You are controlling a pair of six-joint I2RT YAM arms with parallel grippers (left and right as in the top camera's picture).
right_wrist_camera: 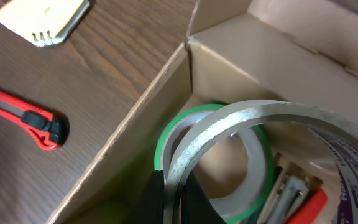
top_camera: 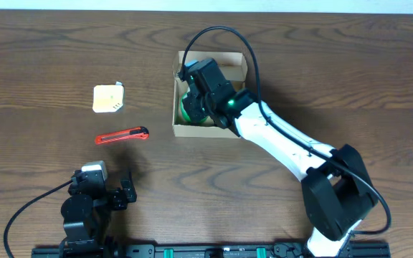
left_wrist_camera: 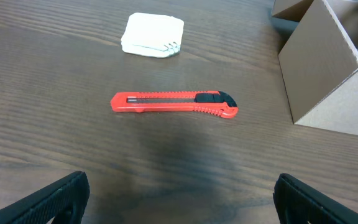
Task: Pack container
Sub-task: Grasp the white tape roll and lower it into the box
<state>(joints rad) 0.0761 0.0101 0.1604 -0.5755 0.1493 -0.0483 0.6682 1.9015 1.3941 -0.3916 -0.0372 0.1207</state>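
The container (top_camera: 192,130) is an open tan cardboard box at the table's middle; it also shows in the left wrist view (left_wrist_camera: 328,81) and the right wrist view (right_wrist_camera: 135,143). My right gripper (right_wrist_camera: 174,199) is inside the box (top_camera: 196,97), shut on the rim of a grey-white tape roll (right_wrist_camera: 241,121) held upright. A green-edged tape roll (right_wrist_camera: 166,140) lies beneath it in the box (top_camera: 187,109). My left gripper (left_wrist_camera: 179,182) is open and empty near the front left edge (top_camera: 126,192).
A red utility knife (top_camera: 122,135) lies left of the box, also in the left wrist view (left_wrist_camera: 173,103) and right wrist view (right_wrist_camera: 17,112). A cream pad (top_camera: 108,99) lies beyond it (left_wrist_camera: 152,35). Pens and a red item (right_wrist_camera: 297,193) lie in the box.
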